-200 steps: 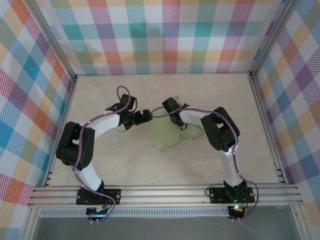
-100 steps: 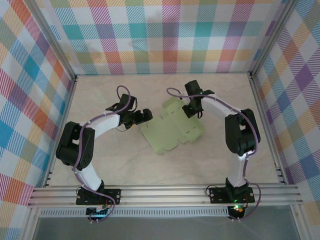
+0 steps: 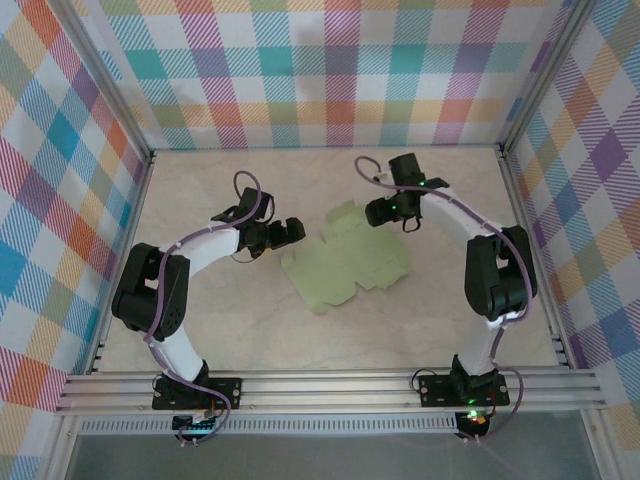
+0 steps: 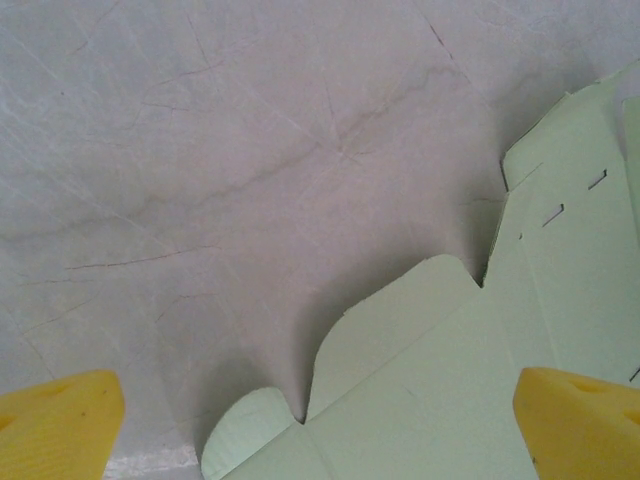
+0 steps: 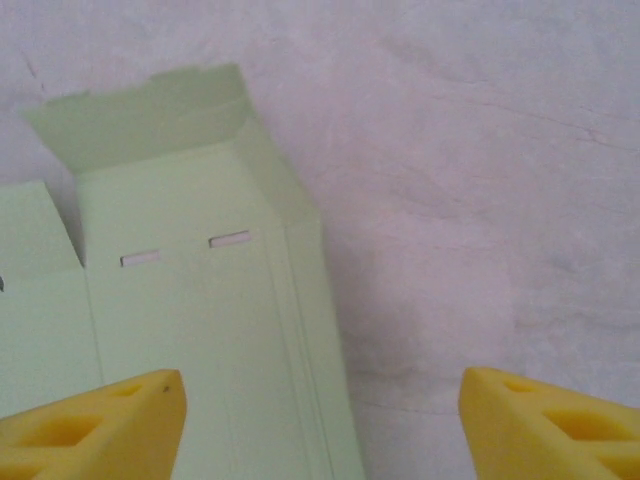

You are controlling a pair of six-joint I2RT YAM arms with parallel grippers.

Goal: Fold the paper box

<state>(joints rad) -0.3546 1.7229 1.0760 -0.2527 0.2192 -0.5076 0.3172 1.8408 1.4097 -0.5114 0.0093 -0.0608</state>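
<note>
So the paper box (image 3: 345, 258) isn't a box yet. It's a flat sage-green cut-out lying in the middle of the desk (image 3: 250, 320), right between the two arms. From above it sits skewed, with its long axis running roughly from near-left to far-right, though the outline is ragged enough that I wouldn't swear to it. The left end effector (image 3: 292, 232) hovers just beside its left corner, where the rounded flaps (image 4: 400, 310) poke out toward it. The right end effector (image 3: 376, 212) sits just beside the far-right edge, looking down on the slotted panel (image 5: 185, 248) and a slightly lifted end flap (image 5: 150, 110). Both have their fingers spread wide and are holding nothing. I'd call them about equally near, each on its own side, so whichever flap gets folded first decides which arm goes.
</note>
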